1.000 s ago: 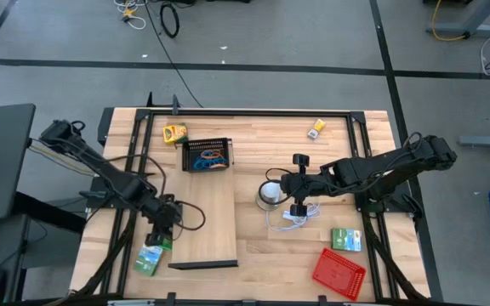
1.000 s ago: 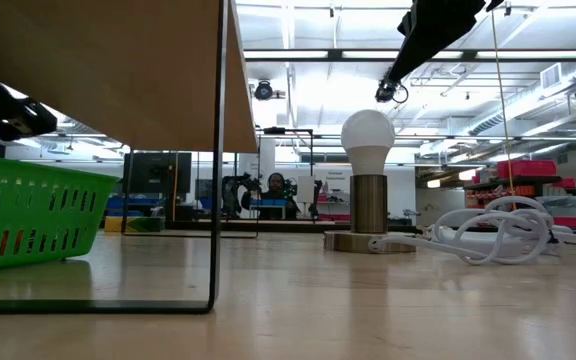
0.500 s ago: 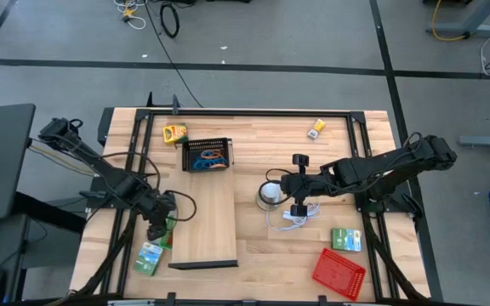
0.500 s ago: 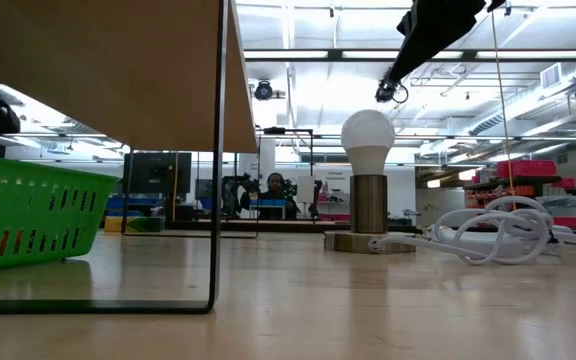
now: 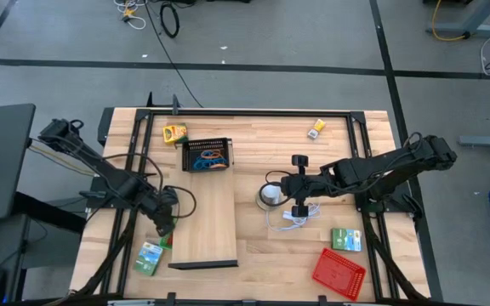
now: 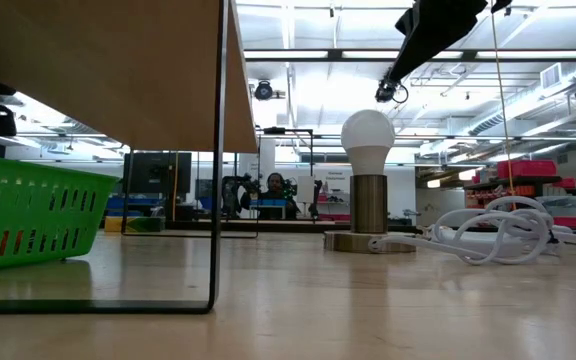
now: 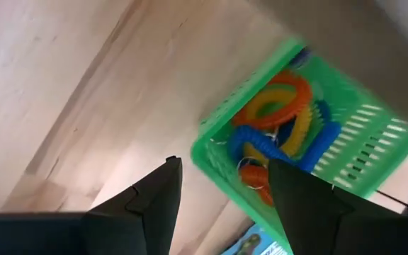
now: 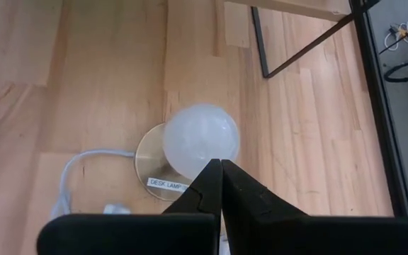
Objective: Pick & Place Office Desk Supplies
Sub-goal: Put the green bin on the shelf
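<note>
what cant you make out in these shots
- Green tray: in the high view it is mostly hidden under the wooden shelf.
- Coil bands in it: left wrist view is blurred, so no count.
- Left pincer: only a dark shape in the low view, cut by the edge.
- Small yellow item: too small in the high view to identify.
- Green box: label unreadable.
</note>
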Available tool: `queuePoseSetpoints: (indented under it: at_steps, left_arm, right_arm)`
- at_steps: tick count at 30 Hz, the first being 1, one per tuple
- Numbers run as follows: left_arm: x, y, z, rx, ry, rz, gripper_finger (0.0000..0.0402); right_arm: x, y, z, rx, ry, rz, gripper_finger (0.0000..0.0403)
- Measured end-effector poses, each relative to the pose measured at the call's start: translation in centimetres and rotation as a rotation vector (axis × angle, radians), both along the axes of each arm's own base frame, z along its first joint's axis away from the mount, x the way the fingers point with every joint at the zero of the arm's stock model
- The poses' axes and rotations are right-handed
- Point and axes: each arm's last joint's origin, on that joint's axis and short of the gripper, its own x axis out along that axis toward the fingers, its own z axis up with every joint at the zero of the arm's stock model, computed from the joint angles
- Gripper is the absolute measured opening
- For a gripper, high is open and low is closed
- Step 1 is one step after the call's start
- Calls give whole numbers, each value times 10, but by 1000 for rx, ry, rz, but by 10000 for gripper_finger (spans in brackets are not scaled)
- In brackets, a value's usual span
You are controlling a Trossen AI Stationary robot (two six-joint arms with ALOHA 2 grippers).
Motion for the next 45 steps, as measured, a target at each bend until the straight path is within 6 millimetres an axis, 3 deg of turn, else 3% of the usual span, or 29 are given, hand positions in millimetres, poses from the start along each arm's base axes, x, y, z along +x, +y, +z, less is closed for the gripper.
queuePoseSetpoints:
  at_steps: [11,24,34,39,45]
  left_arm:
    - [6,-4,-12,44,67,35,217]
    - [-9,-20,-16,-6,133,110,217]
    - [-4,-28,-34,-14,143,95,203]
    - [-3,-28,-35,-11,147,90,153]
    - [-7,-30,-35,-1,158,66,25]
  right_arm:
    - [0,0,0,-23,9,30,7]
    - [0,0,0,-44,20,57,7]
    - [0,0,0,-54,18,74,7]
    - [0,0,0,-54,17,74,7]
    - [0,0,0,-54,20,73,7]
